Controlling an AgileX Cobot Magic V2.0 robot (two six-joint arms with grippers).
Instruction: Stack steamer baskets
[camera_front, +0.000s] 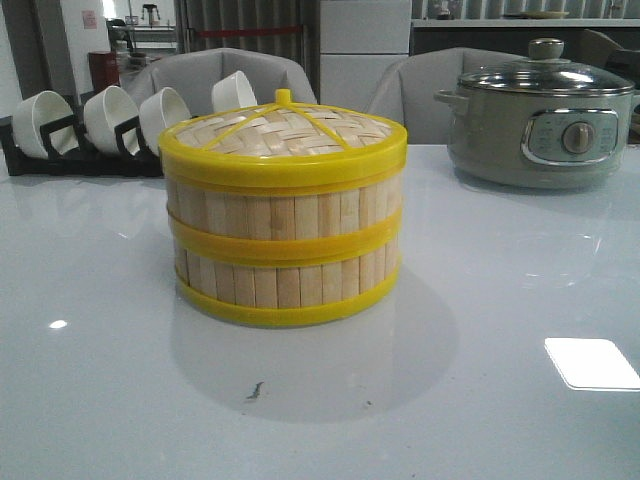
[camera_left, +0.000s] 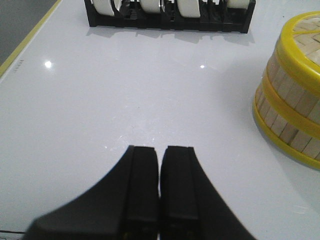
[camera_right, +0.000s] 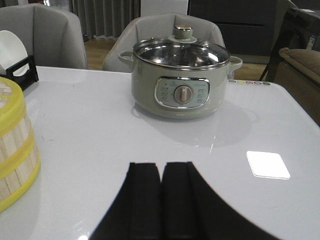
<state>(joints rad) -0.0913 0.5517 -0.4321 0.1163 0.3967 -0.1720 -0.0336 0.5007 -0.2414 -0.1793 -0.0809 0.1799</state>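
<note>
Two steamer baskets stand stacked in the middle of the white table, the upper basket (camera_front: 284, 212) on the lower basket (camera_front: 288, 283), with the woven lid (camera_front: 285, 137) on top. The stack also shows at the edge of the left wrist view (camera_left: 292, 102) and the right wrist view (camera_right: 15, 155). My left gripper (camera_left: 160, 148) is shut and empty over bare table, apart from the stack. My right gripper (camera_right: 161, 165) is shut and empty over bare table, on the stack's other side. Neither gripper shows in the front view.
A black rack with white bowls (camera_front: 95, 125) stands at the back left; it also shows in the left wrist view (camera_left: 170, 11). A grey-green electric pot with a glass lid (camera_front: 540, 115) stands at the back right, ahead of my right gripper (camera_right: 181, 82). Chairs stand behind the table.
</note>
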